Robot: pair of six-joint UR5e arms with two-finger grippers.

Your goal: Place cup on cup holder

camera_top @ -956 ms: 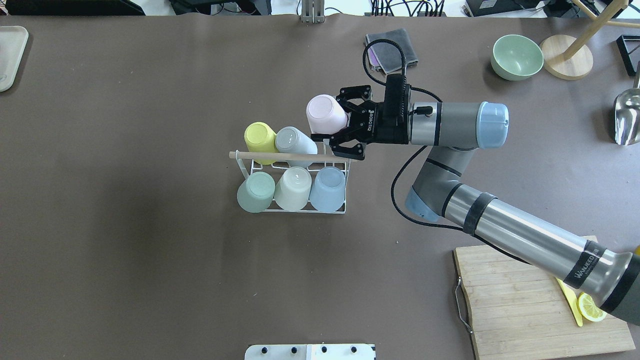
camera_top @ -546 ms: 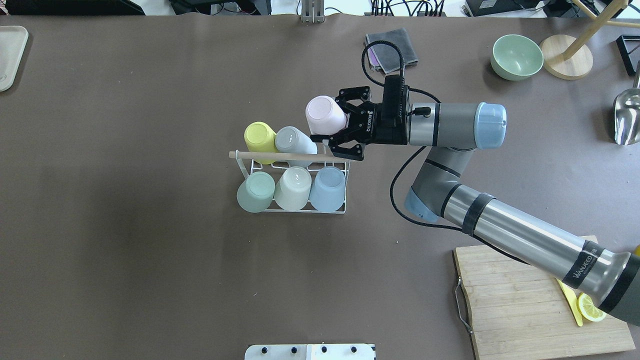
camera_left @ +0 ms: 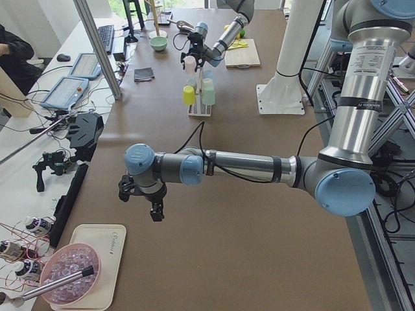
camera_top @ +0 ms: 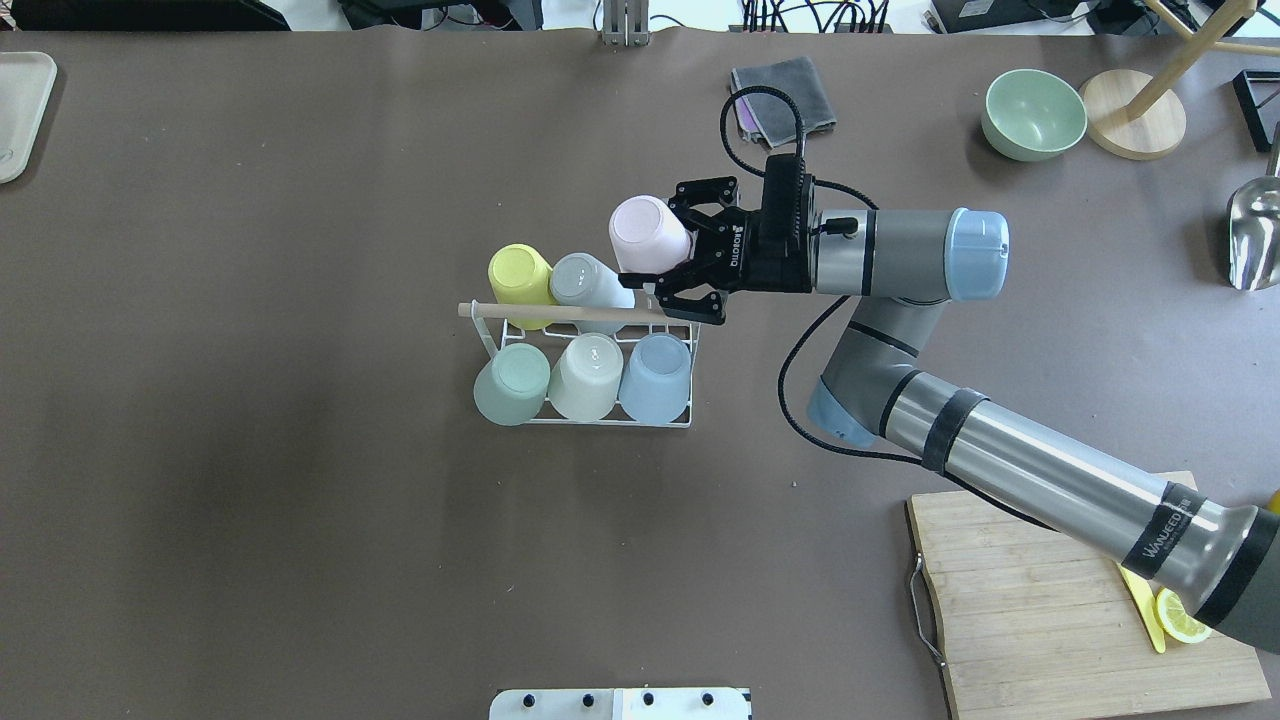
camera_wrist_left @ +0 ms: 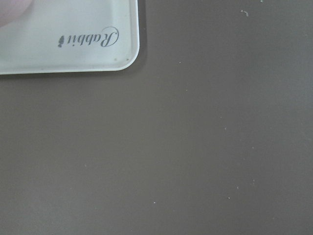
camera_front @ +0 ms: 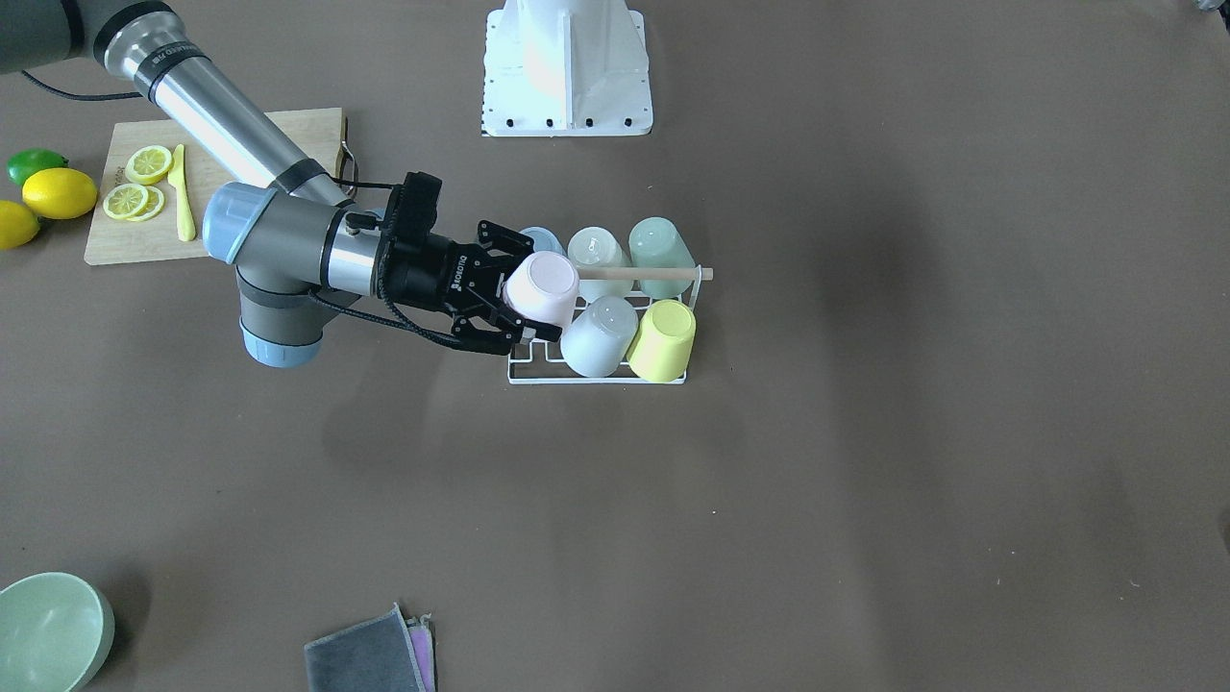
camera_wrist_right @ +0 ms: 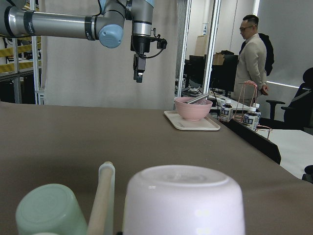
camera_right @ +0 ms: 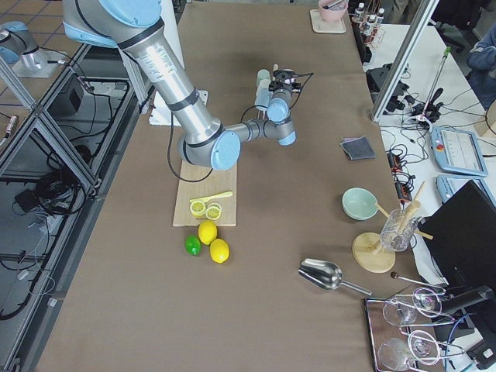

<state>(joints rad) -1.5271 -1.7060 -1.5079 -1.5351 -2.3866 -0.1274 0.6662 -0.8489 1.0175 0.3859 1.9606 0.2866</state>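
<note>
The cup holder (camera_top: 570, 315) is a white wire rack with a wooden rod across its top, at mid table; it also shows in the front view (camera_front: 653, 274). It carries yellow (camera_top: 520, 275), grey (camera_top: 590, 283), green (camera_top: 512, 385), cream (camera_top: 587, 377) and blue (camera_top: 657, 378) cups, all upside down. My right gripper (camera_top: 660, 242) is shut on a pink cup (camera_top: 648, 233), upside down and tilted, over the rack's far right corner beside the grey cup. The pink cup fills the lower middle of the right wrist view (camera_wrist_right: 183, 200). My left gripper (camera_left: 139, 201) hangs over the table's left end; I cannot tell if it is open.
A white tray (camera_wrist_left: 68, 34) lies under the left wrist, at the table's left end (camera_top: 20, 110). A cutting board (camera_top: 1080, 600) with lemon slices lies near right. A green bowl (camera_top: 1035, 113), wooden stand (camera_top: 1135, 115), metal scoop (camera_top: 1255, 235) and grey cloth (camera_top: 785, 95) lie far right.
My right gripper has hardly moved, with the pink cup still in it. The cups on the rack have not moved.
</note>
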